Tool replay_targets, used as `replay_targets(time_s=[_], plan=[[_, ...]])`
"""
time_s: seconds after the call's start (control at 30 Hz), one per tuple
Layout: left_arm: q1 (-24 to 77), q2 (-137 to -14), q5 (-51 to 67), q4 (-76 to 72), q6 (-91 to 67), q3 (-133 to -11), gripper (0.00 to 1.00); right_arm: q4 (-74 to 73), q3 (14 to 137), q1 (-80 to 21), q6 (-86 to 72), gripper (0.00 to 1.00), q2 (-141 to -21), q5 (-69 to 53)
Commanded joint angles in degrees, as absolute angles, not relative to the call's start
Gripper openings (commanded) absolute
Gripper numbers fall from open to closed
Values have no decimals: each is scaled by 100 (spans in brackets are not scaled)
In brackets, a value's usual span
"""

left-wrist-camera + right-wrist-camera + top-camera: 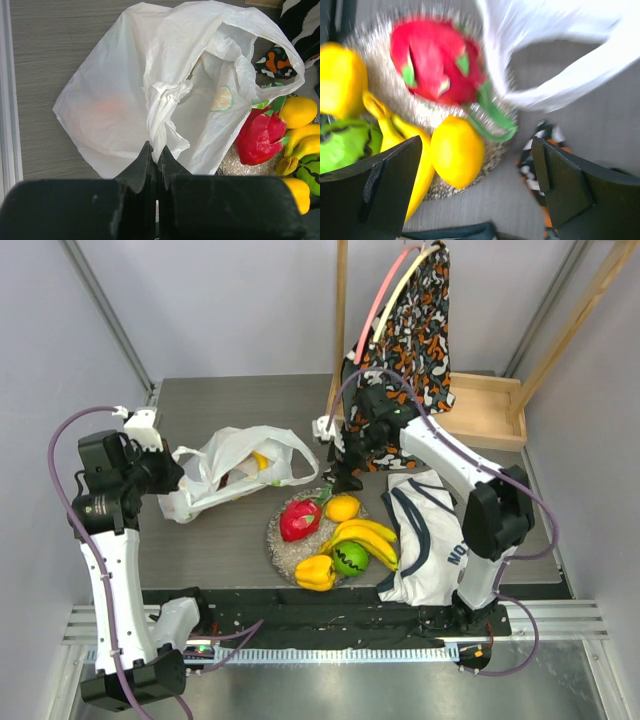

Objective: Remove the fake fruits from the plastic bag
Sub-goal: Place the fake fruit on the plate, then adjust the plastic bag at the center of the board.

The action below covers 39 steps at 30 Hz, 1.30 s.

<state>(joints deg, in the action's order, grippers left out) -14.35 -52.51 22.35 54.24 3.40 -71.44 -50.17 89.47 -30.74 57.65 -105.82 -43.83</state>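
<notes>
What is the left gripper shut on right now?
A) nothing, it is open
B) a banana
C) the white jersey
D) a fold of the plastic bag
D: in the left wrist view the left gripper is pinched shut on a twisted fold of the plastic bag, with no fruit or jersey between its fingers.
</notes>
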Motion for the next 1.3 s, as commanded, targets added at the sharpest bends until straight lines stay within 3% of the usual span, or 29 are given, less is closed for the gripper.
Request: replay_targets(time_s=[0.0, 0.17, 0.33, 0.5, 0.67, 0.87, 1.03, 1.27], plan=[[-1476, -5089, 2452, 5291, 281, -7084, 0, -4230, 9527, -3146, 4599, 100, -9897, -5079], [-1468, -4966, 2618, 5537, 404, -7119, 0, -1817, 9370, -3488, 2323, 90, -9940, -5248], [-1468, -4764, 2716, 5782, 597, -7066, 0, -494, 9526, -4068, 1758, 86, -10519, -4887], [-1468, -4457, 2471, 5915, 765, -7119, 0, -457, 10124, -4745, 1854, 74, -11503, -4238], [-1468, -4026, 1881, 6099, 1299, -7479, 0, -984, 10644, -5282, 1582, 54, -12365, -3735], [-1450, -3516, 1196, 6293, 1933, -7813, 0, -1152, 10134, -5589, 1697, 54, -11963, -4631], [-1415, -3401, 1607, 6520, 2153, -7411, 0, -766, 10247, -5528, 1415, 54, -11970, -4018], [-1397, -3384, 1898, 6680, 2250, -6996, 0, -528, 10898, -5528, 1406, 64, -12726, -2594]])
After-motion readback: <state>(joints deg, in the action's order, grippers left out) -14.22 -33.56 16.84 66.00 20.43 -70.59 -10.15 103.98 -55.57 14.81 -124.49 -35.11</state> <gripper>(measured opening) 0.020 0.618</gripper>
